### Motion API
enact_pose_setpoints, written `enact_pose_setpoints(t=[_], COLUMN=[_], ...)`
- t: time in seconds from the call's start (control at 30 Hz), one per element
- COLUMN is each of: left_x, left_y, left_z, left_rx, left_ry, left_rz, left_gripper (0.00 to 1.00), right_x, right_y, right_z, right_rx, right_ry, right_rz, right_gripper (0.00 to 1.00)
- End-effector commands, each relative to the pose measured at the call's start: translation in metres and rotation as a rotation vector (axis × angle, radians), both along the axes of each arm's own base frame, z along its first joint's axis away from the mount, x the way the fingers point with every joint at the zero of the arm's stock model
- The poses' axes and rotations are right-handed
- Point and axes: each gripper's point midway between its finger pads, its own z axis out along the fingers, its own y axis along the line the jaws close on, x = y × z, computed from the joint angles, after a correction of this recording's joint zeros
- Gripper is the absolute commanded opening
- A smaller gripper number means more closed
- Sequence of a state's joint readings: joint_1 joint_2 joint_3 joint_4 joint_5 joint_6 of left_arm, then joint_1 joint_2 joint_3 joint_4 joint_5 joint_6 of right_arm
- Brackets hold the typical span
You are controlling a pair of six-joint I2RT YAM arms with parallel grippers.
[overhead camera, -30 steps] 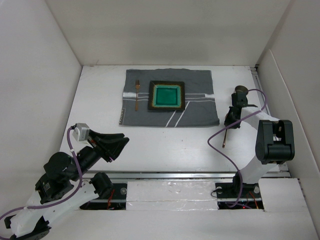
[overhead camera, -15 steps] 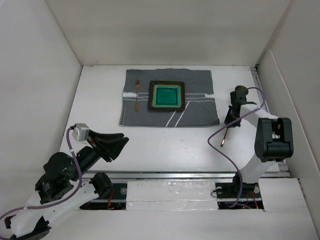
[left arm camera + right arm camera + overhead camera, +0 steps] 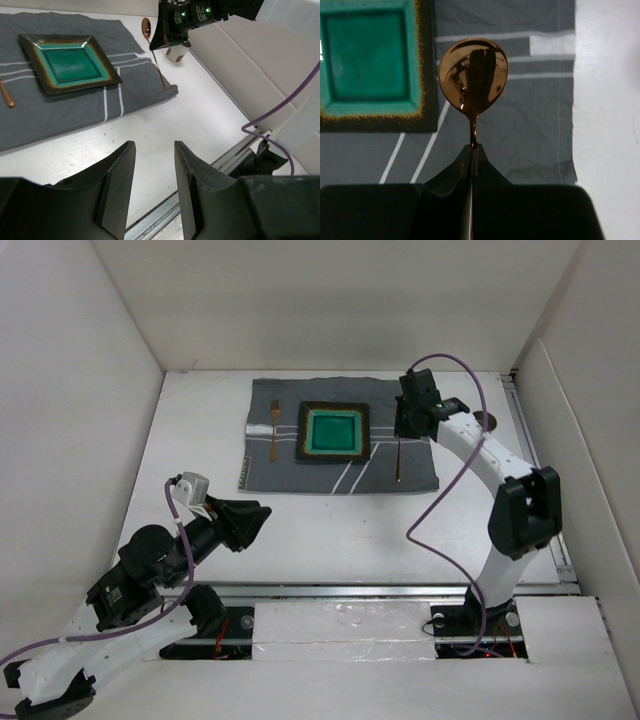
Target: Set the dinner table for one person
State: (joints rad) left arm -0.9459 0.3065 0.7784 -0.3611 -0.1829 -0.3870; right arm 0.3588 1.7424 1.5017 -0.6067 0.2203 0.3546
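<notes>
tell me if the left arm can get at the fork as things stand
Probably yes: the left gripper is open and empty, nothing stands between it and the fork, and the right gripper holds the spoon beyond the plate.

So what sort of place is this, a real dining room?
Probably a lab test cell, not a home: plain white enclosure walls, a white dinner table with a metal rail, and one staged setting, a green plate on a grey mat.

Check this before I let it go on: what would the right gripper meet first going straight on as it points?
Likely the mat, right of the plate; the spoon held in the right gripper would touch it first. The gap to the mat is unclear.
</notes>
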Motion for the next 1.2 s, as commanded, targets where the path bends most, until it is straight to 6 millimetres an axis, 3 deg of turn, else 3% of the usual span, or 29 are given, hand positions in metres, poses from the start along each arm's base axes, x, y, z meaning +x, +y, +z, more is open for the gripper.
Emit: enact_pose_setpoints(t=[0.0,0.03,0.07,0.17,0.2,0.27,0.3,0.6,1.17], left_x=[0.015,0.016,0.020,0.025,0.028,0.032,0.033,0.040,0.043], left_y=[0.005,0.005,0.006,0.005,0.006,0.005,0.005,0.004,0.001], left_z=[-0.001,-0.004,-0.006,-0.013,-0.014,-0.020,-0.021,-0.030,-0.036], left_rx=[0.006,0.012,0.020,0.049,0.058,0.082,0.089,0.126,0.150], left_ry=[0.010,0.022,0.029,0.050,0.053,0.073,0.078,0.101,0.115], left_rz=[0.085,0.096,0.116,0.140,0.158,0.175,0.182,0.210,0.218], left_gripper=[0.34,0.34,0.34,0.34,0.34,0.34,0.34,0.34,0.34], right_x=[0.029,0.034,0.051,0.071,0.082,0.089,0.098,0.120,0.134], right_y=[0.019,0.025,0.029,0.027,0.031,0.030,0.028,0.021,0.015], right_z=[-0.004,-0.028,-0.016,-0.038,-0.027,-0.042,-0.037,-0.067,-0.091], right_rx=[-0.004,-0.013,0.014,0.001,0.008,0.013,0.023,0.039,0.053], right_ry=[0.015,0.074,0.049,0.088,0.057,0.093,0.077,0.114,0.137], right_rz=[0.099,0.121,0.137,0.151,0.161,0.165,0.161,0.152,0.114], right_gripper=[0.00,0.00,0.00,0.00,0.00,0.00,0.00,0.00,0.00])
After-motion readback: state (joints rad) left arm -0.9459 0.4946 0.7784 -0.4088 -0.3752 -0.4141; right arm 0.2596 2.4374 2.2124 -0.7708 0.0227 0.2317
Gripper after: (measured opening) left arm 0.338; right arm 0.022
